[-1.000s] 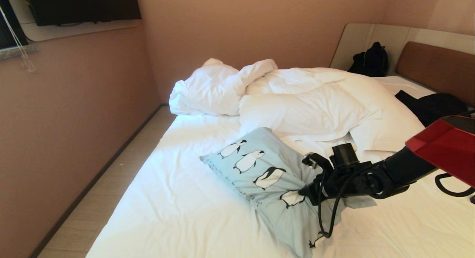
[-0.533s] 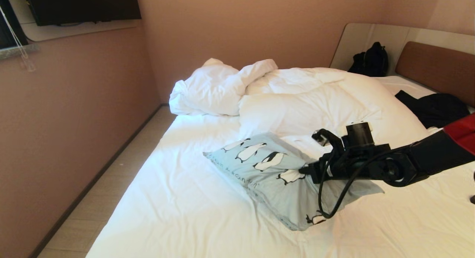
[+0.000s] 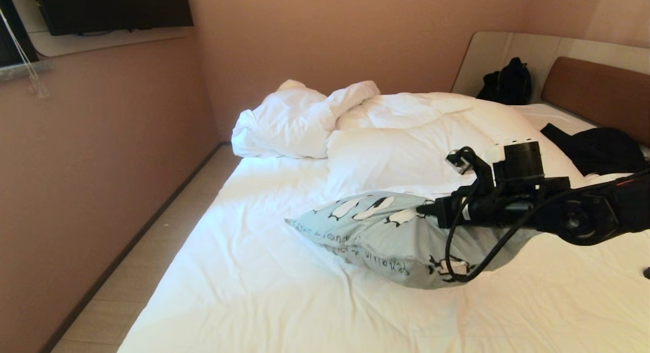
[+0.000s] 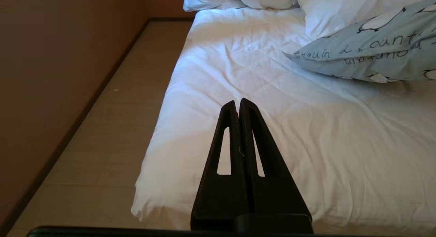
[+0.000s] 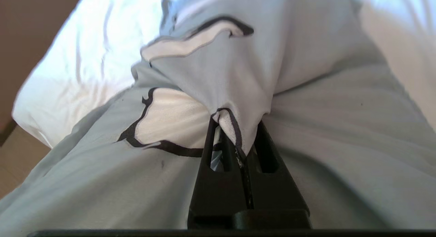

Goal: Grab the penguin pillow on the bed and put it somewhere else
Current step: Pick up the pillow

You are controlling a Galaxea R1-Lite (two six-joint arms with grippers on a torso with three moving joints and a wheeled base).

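White rumpled sheets cover the bed (image 3: 264,271), a wide mattress running from the near edge back to a brown wooden headboard (image 3: 599,94) with a pale surround. A white duvet (image 3: 421,139) lies heaped across the far half, bunched up toward the pink wall. Dark clothing (image 3: 596,147) lies on the sheet near the headboard, and a black bag (image 3: 508,83) leans against the pale surround beyond it.

At the middle of the mattress is the penguin pillow (image 3: 386,238), pale blue-grey, raised by a pinch of cloth near the middle of its upper face while its left corner points down toward the sheet. Black-and-white penguins run along its upper face. Dark handwritten script runs along its edge; in the left wrist view it reads roughly "Penguin" and then a word ending "ountain", the rest not legible.

Reaching in from the right, the right gripper (image 5: 238,141) has its fingers pressed together on a fold of the pillow's cloth, pinching it at a penguin's outline. The left gripper (image 4: 237,105) hangs over the near left corner of the mattress, fingers pressed together with nothing between them.
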